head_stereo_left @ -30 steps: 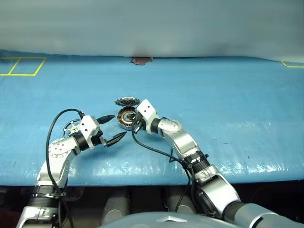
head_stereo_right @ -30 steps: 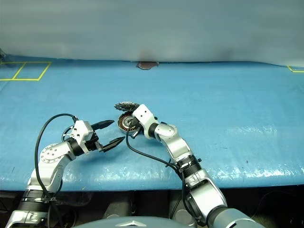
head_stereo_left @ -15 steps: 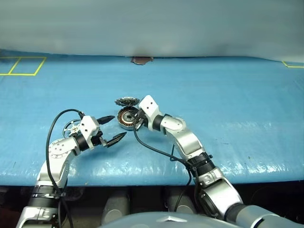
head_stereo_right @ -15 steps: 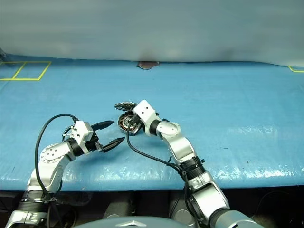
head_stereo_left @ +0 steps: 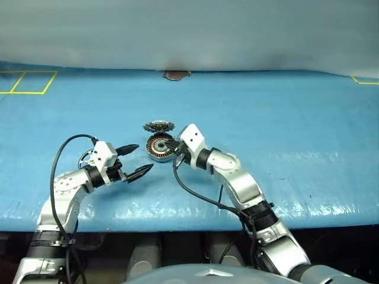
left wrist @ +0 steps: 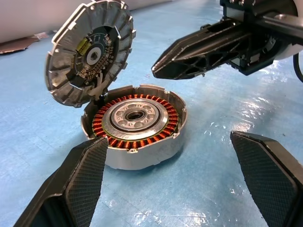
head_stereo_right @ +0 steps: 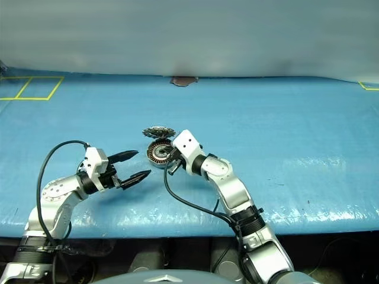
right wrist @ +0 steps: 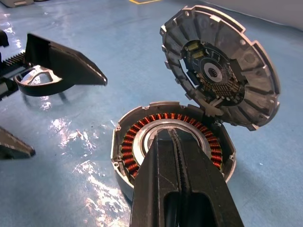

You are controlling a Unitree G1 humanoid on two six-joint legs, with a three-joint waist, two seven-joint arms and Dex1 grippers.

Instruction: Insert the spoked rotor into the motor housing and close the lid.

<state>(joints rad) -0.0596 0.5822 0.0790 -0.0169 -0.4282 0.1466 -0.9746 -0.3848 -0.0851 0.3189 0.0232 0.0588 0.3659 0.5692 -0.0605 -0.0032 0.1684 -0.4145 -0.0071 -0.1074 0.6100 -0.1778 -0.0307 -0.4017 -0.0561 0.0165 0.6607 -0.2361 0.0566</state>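
The motor housing [head_stereo_left: 157, 146] stands on the blue table cover, its copper windings [left wrist: 142, 137] bare around a dark centre. The scalloped lid [head_stereo_left: 158, 125] tilts up from the housing's far edge, inner face showing. My right gripper [head_stereo_left: 172, 146] is shut with nothing in it, its tip over the housing's centre. Left of the housing my left gripper [head_stereo_left: 142, 158] stands open and empty, pointing at it, a short gap away. The spoked rotor [right wrist: 34, 71] lies flat on the cover behind the left hand, partly hidden by a left finger [right wrist: 61, 61].
Yellow tape lines mark the cover's far left [head_stereo_left: 26, 83] and far right [head_stereo_left: 364, 80]. A brownish patch [head_stereo_left: 176, 75] sits at the far edge against the grey wall. The table's front edge [head_stereo_left: 189, 222] runs just below both arms.
My right gripper has drawn back a little from the housing, up and to the right, still shut. The left gripper has stayed open and barely shifted. Housing and lid are unmoved.
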